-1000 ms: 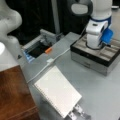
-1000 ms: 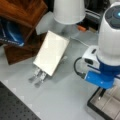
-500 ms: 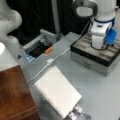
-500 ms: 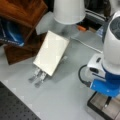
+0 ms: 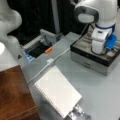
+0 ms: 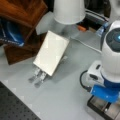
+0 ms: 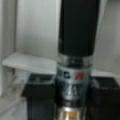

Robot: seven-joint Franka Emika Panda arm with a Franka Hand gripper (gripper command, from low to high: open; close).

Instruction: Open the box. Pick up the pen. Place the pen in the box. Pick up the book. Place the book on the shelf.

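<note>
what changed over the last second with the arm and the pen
The white arm's gripper has come down into the open grey-sided box, carrying the thin black pen with a silvery section between its fingers above the pale compartments. The off-white book stayed on the grey tabletop, beside the reddish-brown wooden shelf.

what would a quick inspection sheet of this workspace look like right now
surface: grey tabletop, bare toward a front view's bottom right
box: box open, pale compartments showing, arm lowered into it
pen: pen upright between the fingers in the wrist view, over the pale inside
book: book propped at a slant on a small metal stand on the table, untouched, not on the shelf
clutter: dark bin with blue and orange items
gripper: gripper shut on the pen, inside the box
cables: thin white cable across the table
surroundings: white lamp shade in a front view
</note>
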